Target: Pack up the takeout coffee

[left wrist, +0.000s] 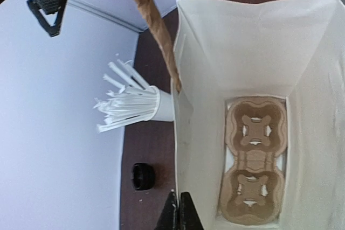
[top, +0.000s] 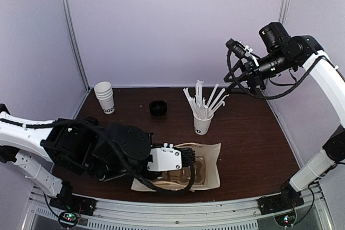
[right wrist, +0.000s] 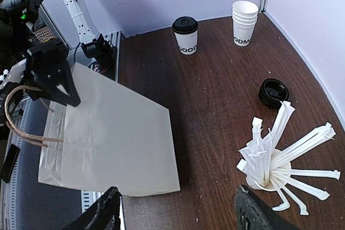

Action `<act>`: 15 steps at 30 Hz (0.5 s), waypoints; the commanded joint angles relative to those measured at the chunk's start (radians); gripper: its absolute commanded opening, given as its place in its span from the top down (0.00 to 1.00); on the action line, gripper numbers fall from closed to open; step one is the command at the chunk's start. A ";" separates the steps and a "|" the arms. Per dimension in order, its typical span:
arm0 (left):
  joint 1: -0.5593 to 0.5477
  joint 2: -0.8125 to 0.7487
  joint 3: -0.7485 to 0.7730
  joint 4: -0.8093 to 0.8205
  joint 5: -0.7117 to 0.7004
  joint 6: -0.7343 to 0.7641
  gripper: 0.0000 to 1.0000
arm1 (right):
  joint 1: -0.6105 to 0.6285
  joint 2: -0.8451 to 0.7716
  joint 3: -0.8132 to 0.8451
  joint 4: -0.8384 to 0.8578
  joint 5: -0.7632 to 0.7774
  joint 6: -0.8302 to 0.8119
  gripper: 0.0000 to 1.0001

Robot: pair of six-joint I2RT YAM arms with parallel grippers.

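- Two arms show in the top view. The left gripper (top: 182, 158) is held well up over the near edge of the table (top: 253, 133), at the mouth of a white paper bag (top: 207, 179). A brown cup carrier (top: 200, 169) lies inside the bag.
- Top view, right side: the right gripper (top: 241, 52) hangs high above the far right of the table with its jaws apart and nothing in them. A straw cup (top: 203, 124), a loose black lid (top: 157, 108) and a stack of cups (top: 105, 97) stand along the far half. I cannot pick out the takeout coffee with certainty here because the left arm blocks that area.
- Left wrist view: the camera looks straight into the bag. The carrier sits flat on the bag's bottom with both of its wells vacant. The fingers are pinched tight on the bag's side wall at the rim. A brown twisted handle (left wrist: 156, 30) arcs above.
- Right wrist view: its own fingers sit wide apart at the bottom edge with nothing between them.
- Right wrist view, task item: the takeout coffee (right wrist: 185, 35) stands upright on the table with its lid on. It is outside the bag and well apart from it, near the stack of cups but not touching it.
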 commanded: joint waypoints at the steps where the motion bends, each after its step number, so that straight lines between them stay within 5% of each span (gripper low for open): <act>1: 0.007 -0.017 -0.058 0.184 -0.278 0.196 1.00 | -0.007 -0.020 -0.035 0.027 -0.007 0.006 0.28; 8: 0.021 -0.045 -0.104 0.293 -0.313 0.268 1.00 | -0.009 -0.044 -0.076 0.045 0.023 0.003 0.28; 15: 0.028 -0.013 -0.163 0.251 -0.260 0.171 1.00 | -0.009 -0.026 -0.069 0.044 0.015 0.000 0.28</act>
